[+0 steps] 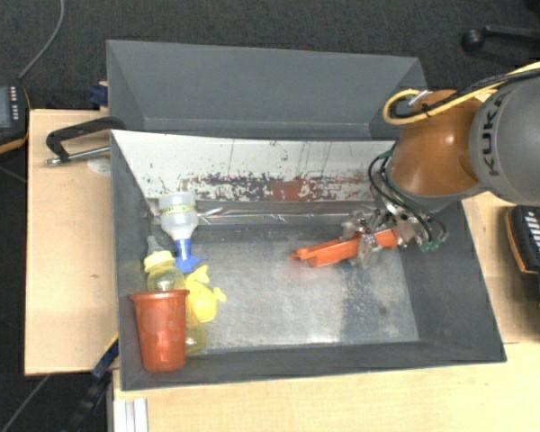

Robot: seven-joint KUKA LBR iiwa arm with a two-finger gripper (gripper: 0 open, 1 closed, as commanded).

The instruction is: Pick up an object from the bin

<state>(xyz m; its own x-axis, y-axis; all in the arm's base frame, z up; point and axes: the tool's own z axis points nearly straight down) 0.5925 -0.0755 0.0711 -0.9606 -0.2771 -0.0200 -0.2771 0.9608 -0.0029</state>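
bin (pixel 252 97): 1 orange bar (pixel 327 253) mid-floor, 1 red cup (pixel 162 331), 1 pale funnel (pixel 177 214), yellow heap (pixel 201 295) left | gripper (pixel 371 239): narrow, pinching orange bar's right end

The bin (pixel 450 313) holds a small heap along its left wall: a cup (pixel 162 331) stands in the front left corner, a bottle (pixel 165 282) just behind it, a crumpled piece (pixel 203 300) touching the cup's right side, and a funnel-shaped thing (pixel 178 216) farther back. Well apart, right of the middle, a long flat piece (pixel 327 253) lies on the floor, its right end nearer the rear wall. The gripper (pixel 371 239) is at that right end, near the right wall.
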